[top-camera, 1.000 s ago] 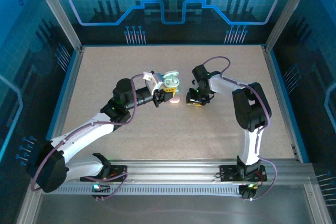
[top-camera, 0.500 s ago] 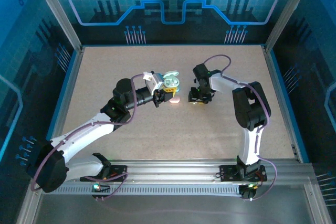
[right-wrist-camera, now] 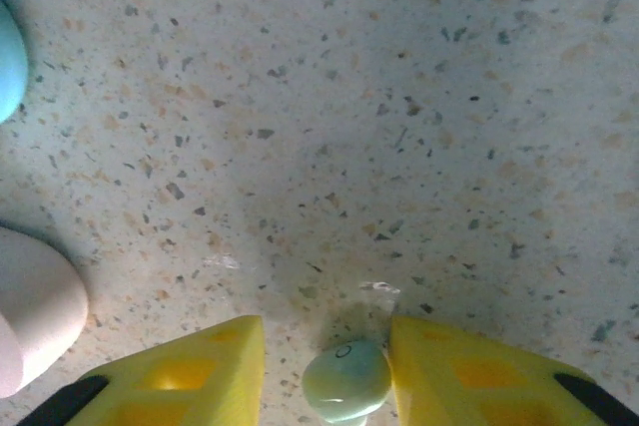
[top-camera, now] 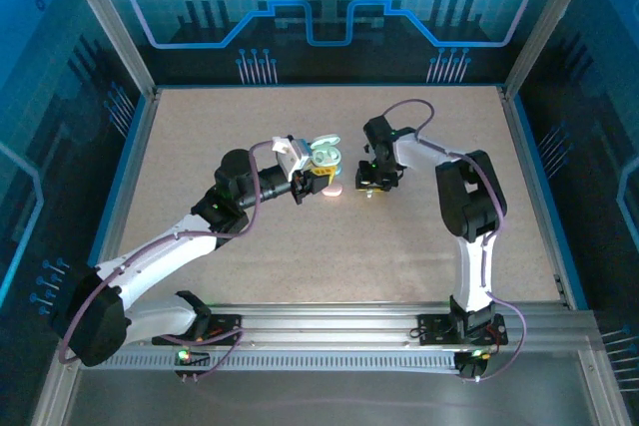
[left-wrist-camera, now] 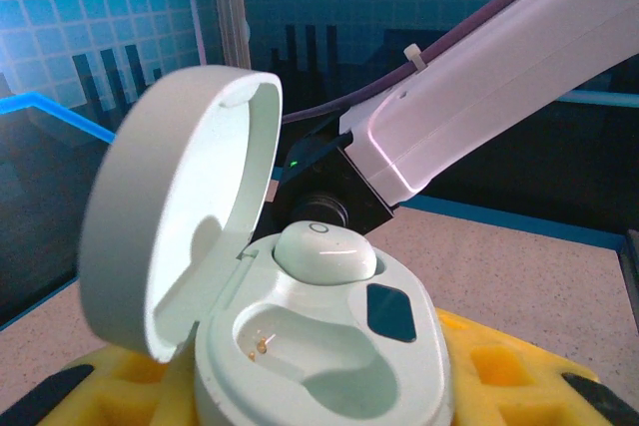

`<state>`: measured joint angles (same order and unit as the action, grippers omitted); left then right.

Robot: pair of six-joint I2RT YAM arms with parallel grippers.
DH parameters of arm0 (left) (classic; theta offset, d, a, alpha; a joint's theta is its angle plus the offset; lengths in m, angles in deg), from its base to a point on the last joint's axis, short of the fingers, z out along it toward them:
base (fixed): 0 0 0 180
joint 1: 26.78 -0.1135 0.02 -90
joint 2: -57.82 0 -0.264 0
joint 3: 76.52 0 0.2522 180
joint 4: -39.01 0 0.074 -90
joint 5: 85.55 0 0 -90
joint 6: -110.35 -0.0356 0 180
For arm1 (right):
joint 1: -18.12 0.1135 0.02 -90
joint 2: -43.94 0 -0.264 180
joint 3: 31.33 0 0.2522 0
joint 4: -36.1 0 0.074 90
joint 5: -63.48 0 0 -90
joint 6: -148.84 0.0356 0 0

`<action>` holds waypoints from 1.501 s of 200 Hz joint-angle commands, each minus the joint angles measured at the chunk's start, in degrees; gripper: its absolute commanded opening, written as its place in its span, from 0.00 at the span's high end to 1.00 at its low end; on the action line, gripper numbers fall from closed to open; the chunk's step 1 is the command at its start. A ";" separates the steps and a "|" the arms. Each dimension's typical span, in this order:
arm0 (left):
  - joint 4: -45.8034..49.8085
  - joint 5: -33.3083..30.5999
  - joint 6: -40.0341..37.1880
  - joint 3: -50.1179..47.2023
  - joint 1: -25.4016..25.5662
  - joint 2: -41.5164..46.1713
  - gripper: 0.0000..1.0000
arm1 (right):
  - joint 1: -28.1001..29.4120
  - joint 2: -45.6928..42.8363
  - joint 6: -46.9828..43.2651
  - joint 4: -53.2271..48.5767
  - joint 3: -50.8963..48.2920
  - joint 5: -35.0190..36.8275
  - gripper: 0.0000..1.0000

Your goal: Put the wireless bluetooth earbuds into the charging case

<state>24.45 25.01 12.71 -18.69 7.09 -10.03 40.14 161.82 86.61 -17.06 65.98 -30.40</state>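
- The right pincer (right-wrist-camera: pixel 325 376) should centre itself on the earbud (right-wrist-camera: pixel 345 380) before closing, then squeeze gently. This glossy bead will likely squirt out of an off-centre pinch.
- Its fingers stand narrowly apart around the earbud, which touches one finger and leaves a gap at the other. I judge it is not clamped.
- Beneath lies the speckled table (right-wrist-camera: pixel 399 97), with a pink case (right-wrist-camera: pixel 35 306) nearby.
- The left pincer (left-wrist-camera: pixel 319 391) is clamped on the open charging case (left-wrist-camera: pixel 329 346), which has one well filled and the other empty.
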 commanded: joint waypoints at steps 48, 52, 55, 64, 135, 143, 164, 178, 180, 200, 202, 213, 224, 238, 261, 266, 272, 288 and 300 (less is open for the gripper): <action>-0.42 -0.52 -0.80 -0.53 0.16 1.14 0.74 | 2.47 3.90 -3.70 -5.14 5.54 2.87 0.68; -0.42 -0.52 -0.80 -0.55 0.15 1.10 0.74 | 2.65 4.06 -3.73 -5.37 5.78 3.34 0.68; -0.42 -0.52 -0.77 -0.53 0.15 1.07 0.74 | 2.75 4.14 -3.77 -5.55 5.99 3.77 0.68; -0.41 -0.43 -0.90 -0.55 0.16 1.15 0.74 | 3.13 4.48 -3.86 -6.27 6.52 4.82 0.68; -0.50 -0.52 -1.01 -0.81 0.16 1.38 0.74 | 4.91 5.41 -3.01 -9.71 8.53 9.32 0.76; -0.51 -0.52 -0.97 -0.83 0.15 1.41 0.74 | 5.12 5.51 -2.76 -10.32 8.73 10.01 0.75; -0.51 -0.61 -0.97 -0.81 0.17 1.38 0.74 | 5.57 5.50 -2.69 -10.49 8.82 10.71 0.77; -0.51 -0.44 -0.97 -0.81 0.19 1.32 0.74 | 5.65 5.84 -2.77 -10.73 9.24 10.30 0.78; -0.51 -0.43 -0.95 -0.83 0.16 1.32 0.74 | 5.62 5.92 -2.75 -10.84 9.30 10.30 0.78; -0.58 -0.43 -0.97 -0.85 0.15 1.37 0.74 | 5.92 6.30 -2.79 -11.53 9.80 10.61 0.77; -0.55 -0.43 -0.91 -0.84 0.15 1.33 0.74 | 5.99 6.37 -2.80 -11.57 9.79 10.62 0.77; -0.60 -0.40 -0.87 -0.90 0.15 1.32 0.74 | 6.10 6.39 -2.71 -11.95 9.92 10.85 0.76; -0.59 -0.43 -0.89 -0.90 0.19 1.41 0.74 | 6.22 6.39 -2.55 -12.19 9.89 11.13 0.75; -0.55 -0.56 -0.88 -0.90 0.16 1.48 0.74 | 6.35 6.22 -2.41 -12.67 9.90 11.48 0.74; -0.58 -0.47 -0.83 -0.86 0.18 1.32 0.74 | 6.43 6.13 -2.43 -12.63 9.79 11.35 0.74; -0.54 -0.43 -0.86 -0.84 0.19 1.32 0.74 | 6.40 6.21 -2.45 -12.74 9.82 11.18 0.74; -0.56 -0.35 -0.77 -0.81 0.15 1.24 0.74 | 6.44 6.37 -2.39 -12.94 10.05 11.09 0.74; -0.58 -0.39 -0.71 -0.83 0.16 1.23 0.74 | 6.51 6.39 -2.29 -12.90 9.85 10.91 0.75; -0.56 -0.35 -0.69 -0.81 0.16 1.26 0.74 | 6.53 6.39 -2.19 -12.81 9.79 10.78 0.76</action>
<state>24.45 25.01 12.73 -18.71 7.11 -10.03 45.58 166.87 83.44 -27.46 74.79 -19.86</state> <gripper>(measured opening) 0.391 0.251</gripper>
